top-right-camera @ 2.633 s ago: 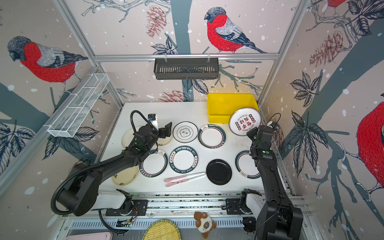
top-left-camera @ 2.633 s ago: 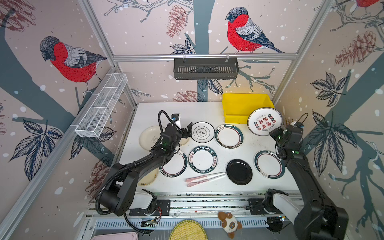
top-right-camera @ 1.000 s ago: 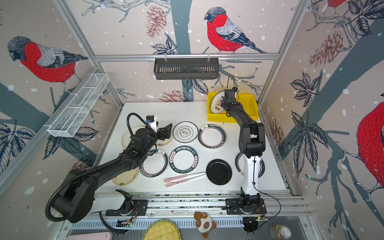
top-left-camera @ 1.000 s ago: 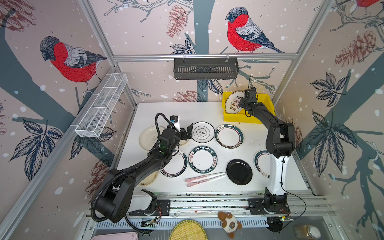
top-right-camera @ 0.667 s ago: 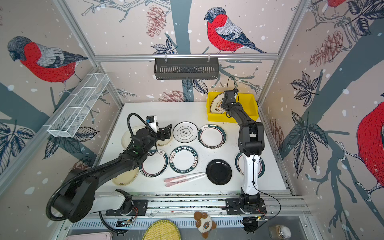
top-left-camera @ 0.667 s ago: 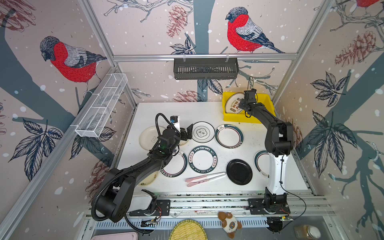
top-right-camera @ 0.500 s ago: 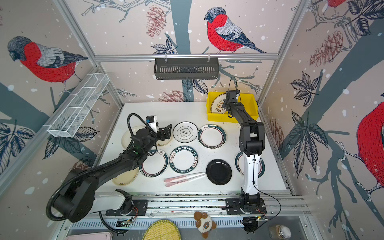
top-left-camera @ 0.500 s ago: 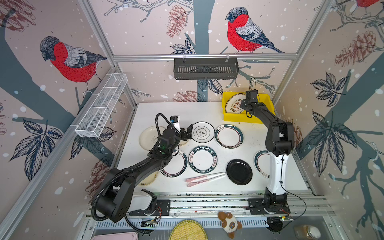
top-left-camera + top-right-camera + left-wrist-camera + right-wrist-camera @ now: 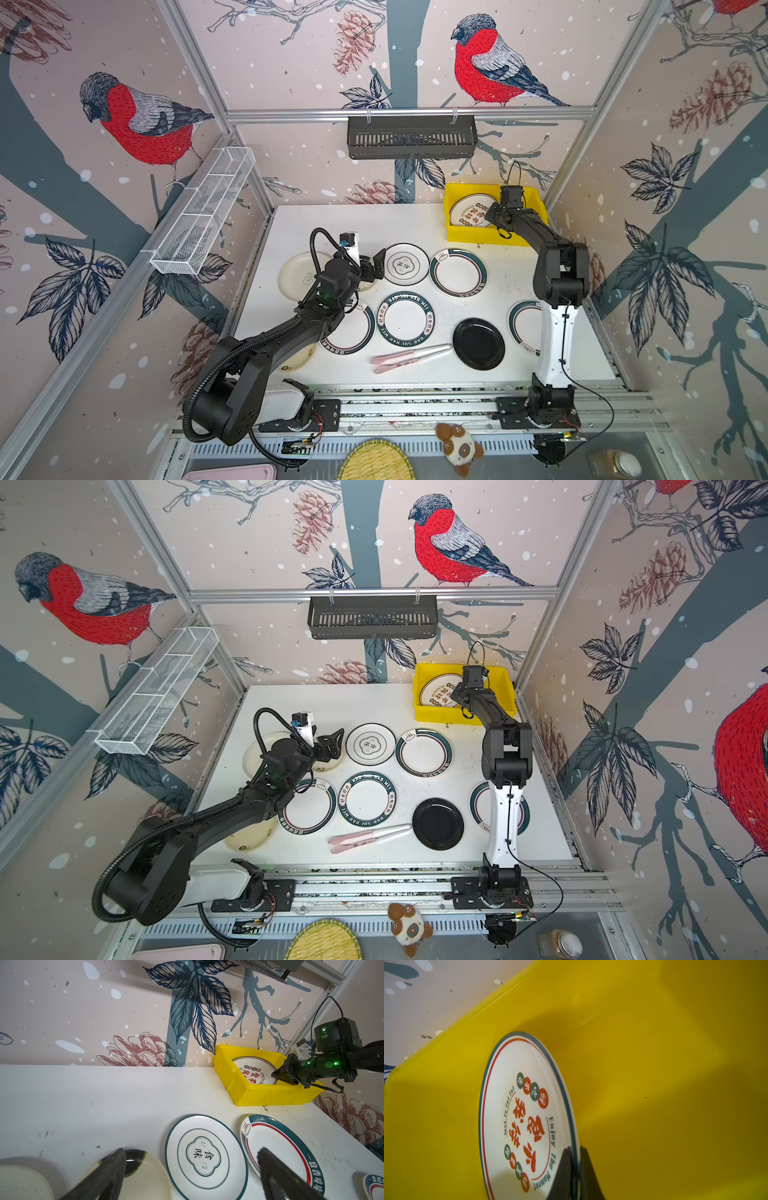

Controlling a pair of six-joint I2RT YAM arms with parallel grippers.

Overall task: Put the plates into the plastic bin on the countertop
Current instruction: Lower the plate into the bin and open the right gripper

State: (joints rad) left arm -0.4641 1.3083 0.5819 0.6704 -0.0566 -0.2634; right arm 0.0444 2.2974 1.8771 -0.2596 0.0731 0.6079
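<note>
Plates (image 9: 406,324) are mostly waiting on the countertop (image 9: 353,224). Upper right, the right gripper (image 9: 489,217) is pinching one lettered plate (image 9: 467,212) inside the plastic bin (image 9: 473,240); the left gripper (image 9: 372,266) is gaping empty.

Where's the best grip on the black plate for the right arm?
The black plate lies flat, so only the rim offers a pinch: one finger over, one under. Probably take its near edge (bottom in both top views), coming from that side: pink utensils crowd its left, a green-rimmed plate its right.
</note>
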